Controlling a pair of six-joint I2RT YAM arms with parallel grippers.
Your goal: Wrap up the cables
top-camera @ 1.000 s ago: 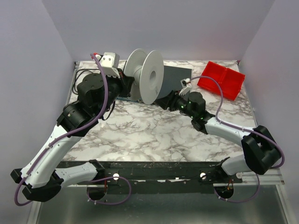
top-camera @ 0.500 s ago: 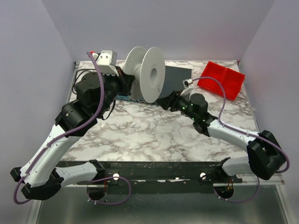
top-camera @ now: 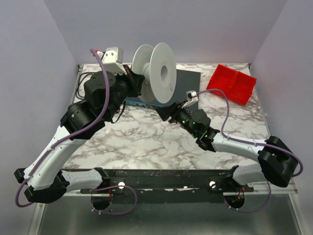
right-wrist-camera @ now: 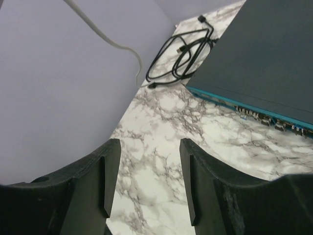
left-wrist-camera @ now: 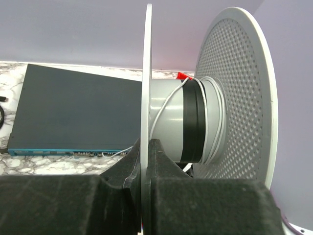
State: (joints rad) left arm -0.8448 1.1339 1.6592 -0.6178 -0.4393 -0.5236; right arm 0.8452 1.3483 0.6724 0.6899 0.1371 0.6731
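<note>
The left gripper (left-wrist-camera: 145, 152), pinched tight on the near flange (left-wrist-camera: 146, 73) of the white spool (top-camera: 157, 73), has carried it slightly higher and rightward; the thin white cable (left-wrist-camera: 167, 108) sits in a few loose turns on the hub (left-wrist-camera: 166, 139), one strand trailing down past the flange. The right gripper (right-wrist-camera: 148, 147) has moved left and slightly higher, by the spool's lower edge, jaws half apart and empty; probably it is between passes, though the loose end is hard to trace.

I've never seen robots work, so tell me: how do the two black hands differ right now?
The left hand is shut on the thin rim of the white plastic spool; the right hand is open and holds nothing. The left hand is up at the spool; the right hangs over the marble table. Both are black, two-fingered.
</note>
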